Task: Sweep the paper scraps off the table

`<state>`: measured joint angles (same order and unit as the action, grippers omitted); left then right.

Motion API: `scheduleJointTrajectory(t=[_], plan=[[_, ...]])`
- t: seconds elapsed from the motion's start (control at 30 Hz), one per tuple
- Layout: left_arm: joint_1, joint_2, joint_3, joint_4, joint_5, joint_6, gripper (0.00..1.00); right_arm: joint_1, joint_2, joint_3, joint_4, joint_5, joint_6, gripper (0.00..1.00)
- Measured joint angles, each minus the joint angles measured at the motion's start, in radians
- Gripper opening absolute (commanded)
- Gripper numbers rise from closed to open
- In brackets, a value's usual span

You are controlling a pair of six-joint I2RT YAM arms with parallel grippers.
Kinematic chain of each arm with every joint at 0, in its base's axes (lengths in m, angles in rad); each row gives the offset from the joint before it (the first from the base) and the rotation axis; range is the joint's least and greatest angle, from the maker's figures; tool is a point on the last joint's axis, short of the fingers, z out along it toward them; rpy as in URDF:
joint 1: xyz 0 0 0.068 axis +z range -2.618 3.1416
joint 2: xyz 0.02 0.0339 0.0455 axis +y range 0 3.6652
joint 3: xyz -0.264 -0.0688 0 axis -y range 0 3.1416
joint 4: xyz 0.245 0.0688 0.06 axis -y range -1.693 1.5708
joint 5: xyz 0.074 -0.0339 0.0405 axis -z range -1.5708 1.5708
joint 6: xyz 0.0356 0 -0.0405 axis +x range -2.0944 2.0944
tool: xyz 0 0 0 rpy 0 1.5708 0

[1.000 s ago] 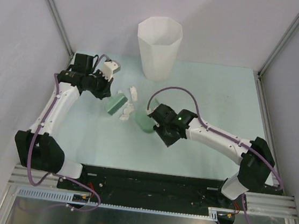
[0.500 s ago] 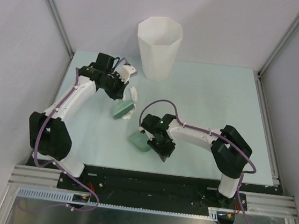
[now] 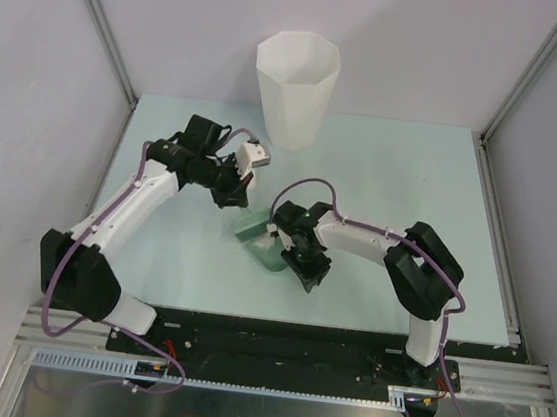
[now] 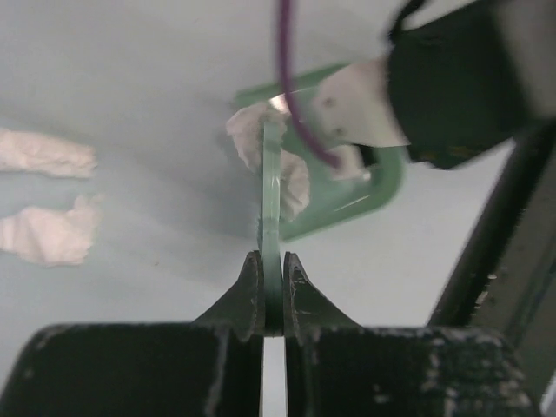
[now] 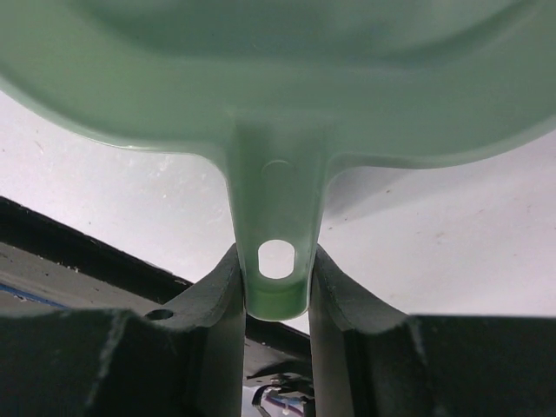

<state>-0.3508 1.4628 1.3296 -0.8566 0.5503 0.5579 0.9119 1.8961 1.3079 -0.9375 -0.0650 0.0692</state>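
Your left fingers (image 4: 244,304) pinch a thin green blade (image 4: 271,208) on its edge, so it can push scraps (image 4: 45,236) into the dustpan (image 4: 352,201). Your right fingers (image 5: 343,300) clamp its handle (image 5: 276,217), so the mouth sits low on the surface (image 4: 130,69). Two scraps lie at the mouth, maybe inside; two lie apart. A white bin (image 3: 295,80) stands behind, with grey walls (image 3: 34,60) around.
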Motion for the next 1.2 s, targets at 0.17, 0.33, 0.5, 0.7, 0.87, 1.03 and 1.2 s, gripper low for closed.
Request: scheduleJointTrajectory(t=[0.17,0.33,0.5,0.7,0.87,1.03,1.2], plan=[[-0.002,-0.072,-0.004,-0.034,0.063,0.000,0.00,-0.008,0.025,0.035,0.014,-0.005,-0.015,0.00],[0.029,-0.090,-0.004,-0.045,0.064,-0.005,0.00,-0.008,0.031,0.045,0.031,-0.005,-0.020,0.00],[0.108,-0.114,-0.002,-0.054,0.064,-0.024,0.00,-0.009,0.035,0.045,0.031,-0.004,-0.019,0.00],[0.250,-0.159,0.006,-0.055,0.035,-0.030,0.00,-0.009,0.010,0.045,0.010,0.027,-0.010,0.00],[0.322,-0.181,0.006,-0.058,0.007,-0.026,0.00,-0.022,-0.090,0.068,-0.078,0.088,-0.006,0.00],[0.341,-0.183,-0.018,-0.059,0.006,-0.016,0.00,-0.097,-0.128,0.266,-0.196,0.143,-0.030,0.00],[0.341,-0.183,-0.052,-0.067,0.006,-0.007,0.00,-0.214,-0.070,0.641,-0.255,0.183,-0.118,0.00]])
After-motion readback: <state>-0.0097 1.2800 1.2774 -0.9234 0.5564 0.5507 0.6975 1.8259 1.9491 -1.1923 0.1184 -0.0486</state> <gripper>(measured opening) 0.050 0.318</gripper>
